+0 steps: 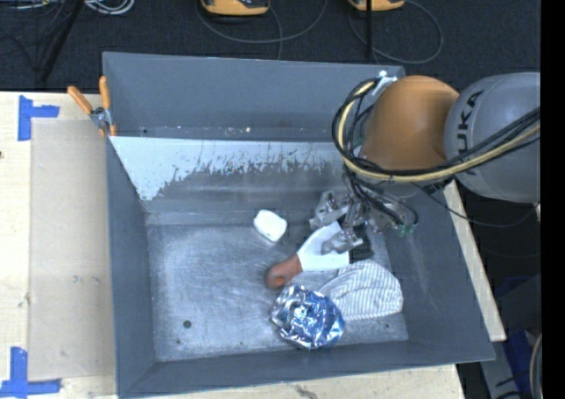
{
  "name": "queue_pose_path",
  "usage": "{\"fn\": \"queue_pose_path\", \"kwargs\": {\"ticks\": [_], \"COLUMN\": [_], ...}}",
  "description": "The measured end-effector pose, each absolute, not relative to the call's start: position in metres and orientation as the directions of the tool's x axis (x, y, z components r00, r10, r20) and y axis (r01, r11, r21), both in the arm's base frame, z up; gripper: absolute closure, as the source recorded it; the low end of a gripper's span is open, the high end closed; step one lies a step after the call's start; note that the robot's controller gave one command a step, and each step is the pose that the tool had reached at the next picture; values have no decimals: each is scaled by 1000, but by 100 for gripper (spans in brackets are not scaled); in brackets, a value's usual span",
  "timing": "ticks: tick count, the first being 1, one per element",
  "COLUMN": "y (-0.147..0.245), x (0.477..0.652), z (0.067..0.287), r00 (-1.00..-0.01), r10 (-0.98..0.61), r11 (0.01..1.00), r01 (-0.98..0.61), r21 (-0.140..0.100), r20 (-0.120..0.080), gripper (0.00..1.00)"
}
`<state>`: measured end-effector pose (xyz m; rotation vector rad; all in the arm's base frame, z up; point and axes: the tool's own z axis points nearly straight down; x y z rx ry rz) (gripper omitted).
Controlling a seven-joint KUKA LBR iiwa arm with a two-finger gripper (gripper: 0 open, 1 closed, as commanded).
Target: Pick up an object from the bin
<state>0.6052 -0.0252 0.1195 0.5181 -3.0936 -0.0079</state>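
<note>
While a small white block (270, 225) lies alone in the middle of the bin (177, 300), a brown-handled, white-bladed tool (305, 263) sits just right of it, beside a crumpled blue-and-white wad (306, 318) and a striped cloth (366, 291). The jaws hang at the blade's far end, and I cannot tell how open they are.

One camera looks down into the bin (221, 106), slightly sideways.

I'm watching the gripper (342, 228) hanging over the brown-handled white spatula (311, 261); a white block (270, 226) is lying near the spatula, with striped cloth (369, 291) and crumpled blue foil (306, 319) just beside it.
</note>
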Motion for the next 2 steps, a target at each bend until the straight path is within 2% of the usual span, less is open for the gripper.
{"fn": "queue_pose_path", "kwargs": {"ticks": [1,2], "y": [-29,-24], "x": [605,602], "z": [175,245], "r00": [-947,-950], "r10": [-322,-312], "r11": [947,950], "r01": [-322,-312], "r21": [2,1], "r20": [3,-1], "gripper": [100,100]}}
